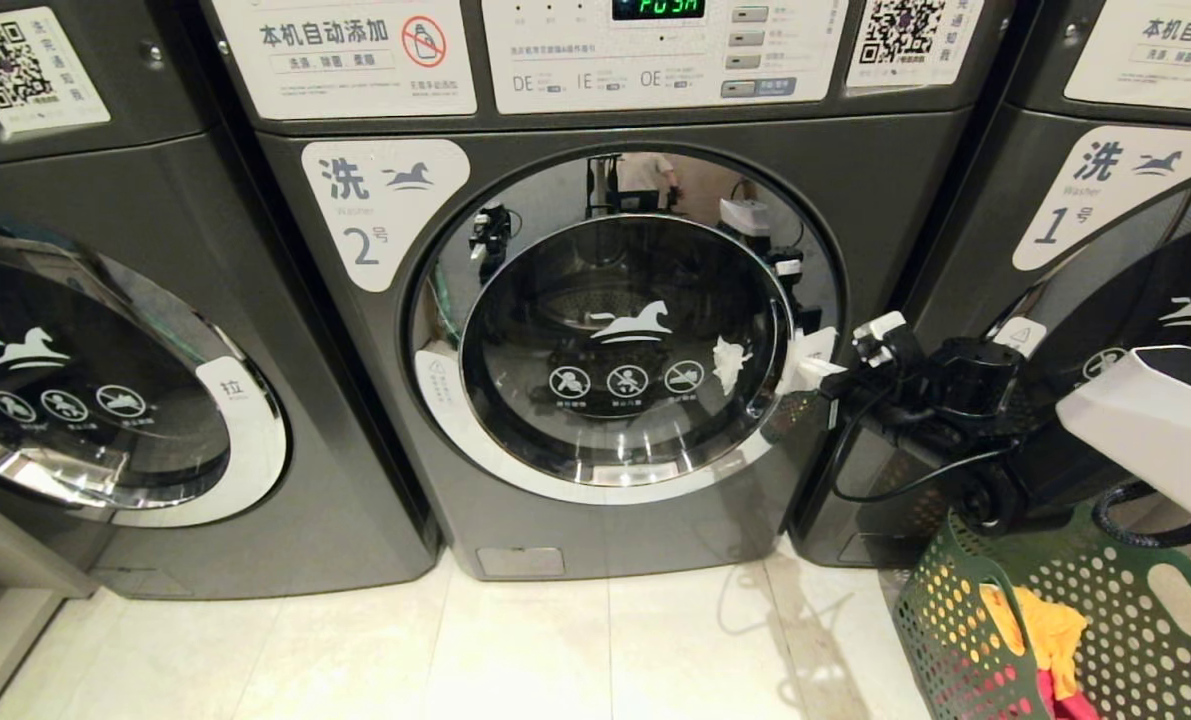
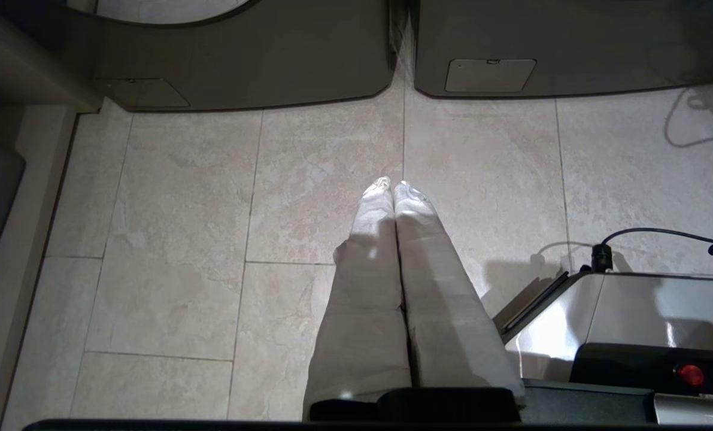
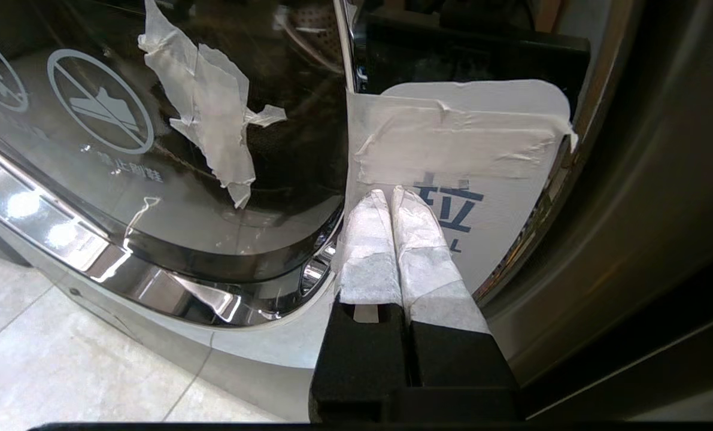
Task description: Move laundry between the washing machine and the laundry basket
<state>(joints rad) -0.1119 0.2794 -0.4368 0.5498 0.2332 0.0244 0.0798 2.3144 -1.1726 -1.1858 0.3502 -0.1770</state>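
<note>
Right gripper (image 3: 392, 194) pressed closed, empty, at taped door handle (image 3: 458, 155) of washing machine (image 1: 575, 330). Left gripper (image 2: 394, 187) closed, empty, above floor (image 2: 182, 239).

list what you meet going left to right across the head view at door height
Left-hand machine's round door → label numbered 2 → washing machine door → torn tape on the glass → right gripper, shut, at the door's taped handle → label numbered 1

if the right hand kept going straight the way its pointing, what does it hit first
Probably the white taped pull tab at the closed round glass door's edge; the shut right hand points straight at it, though depth is unclear.
</note>
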